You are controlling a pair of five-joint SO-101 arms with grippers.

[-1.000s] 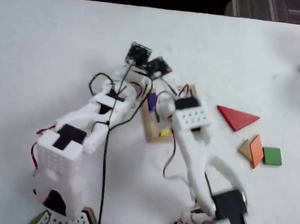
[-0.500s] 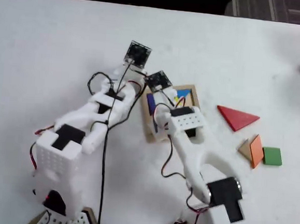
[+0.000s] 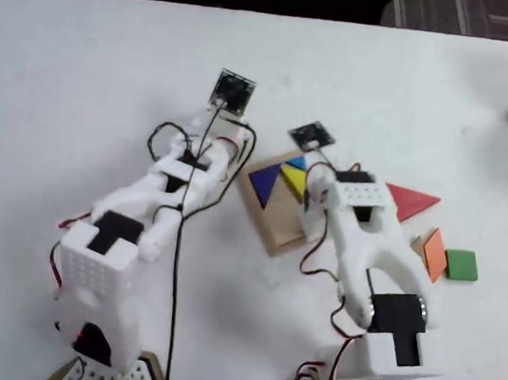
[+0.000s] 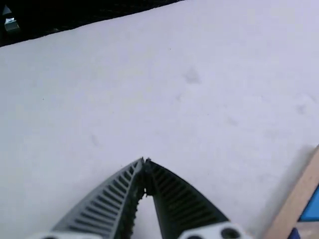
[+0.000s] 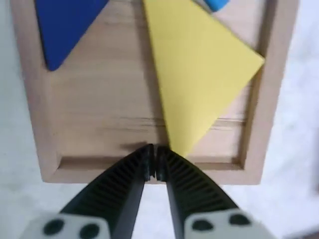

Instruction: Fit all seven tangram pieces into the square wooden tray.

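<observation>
The square wooden tray (image 3: 277, 227) is lying on the white tabletop (image 3: 113, 73) between the two arms. Three pieces are sitting inside it: a dark blue triangular piece (image 3: 265, 182), a yellow triangular piece (image 3: 293, 183) beside it, and a small light blue piece (image 3: 296, 163) at the far edge. In the right wrist view, the right end effector (image 5: 153, 159) is hovering over the tray's near rim with its fingers pressed together and gripping nothing, just beside a corner of the yellow triangle. The left end effector (image 4: 145, 172) is hanging over bare tabletop with its fingers likewise together and empty, and a corner of the tray is showing off to one side of it. The other pieces are lying outside the tray: a red triangular piece (image 3: 416, 201) close by, then a tan triangular piece (image 3: 417, 249), an orange piece (image 3: 434, 251) touching it, and a green square piece (image 3: 461, 264) just beside those.
</observation>
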